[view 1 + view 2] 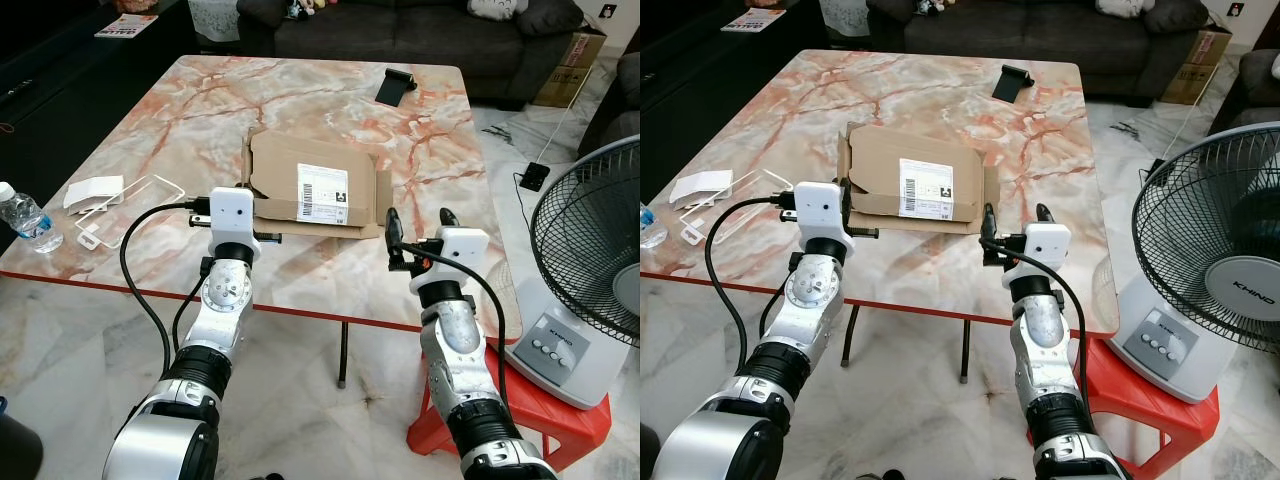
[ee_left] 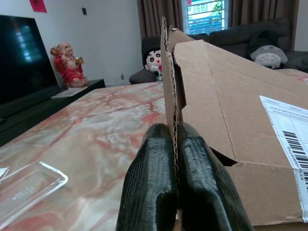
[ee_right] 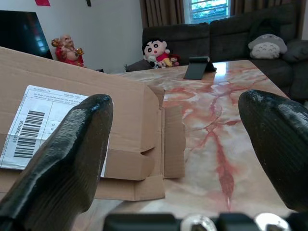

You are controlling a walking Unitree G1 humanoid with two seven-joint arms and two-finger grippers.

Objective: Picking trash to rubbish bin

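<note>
A flattened brown cardboard box [image 1: 290,165] with a white shipping label [image 1: 322,193] lies on the marble table [image 1: 180,110], close to its near edge. My left gripper [image 2: 174,134] is shut on the upright left flap [image 2: 169,57] of the box, the corrugated edge pinched between both pads. My right gripper [image 1: 420,220] is open just past the box's near right corner, over the tabletop. In the right wrist view its fingers [image 3: 77,139] stand wide apart, nothing between them, and the box [image 3: 130,103] lies ahead of them.
A clear plastic tray [image 1: 130,205], a small white box [image 1: 93,190] and a water bottle [image 1: 25,222] sit at the table's left edge. A black phone stand [image 1: 396,85] is at the far side. A standing fan [image 1: 590,260] and red stool [image 1: 520,405] crowd my right.
</note>
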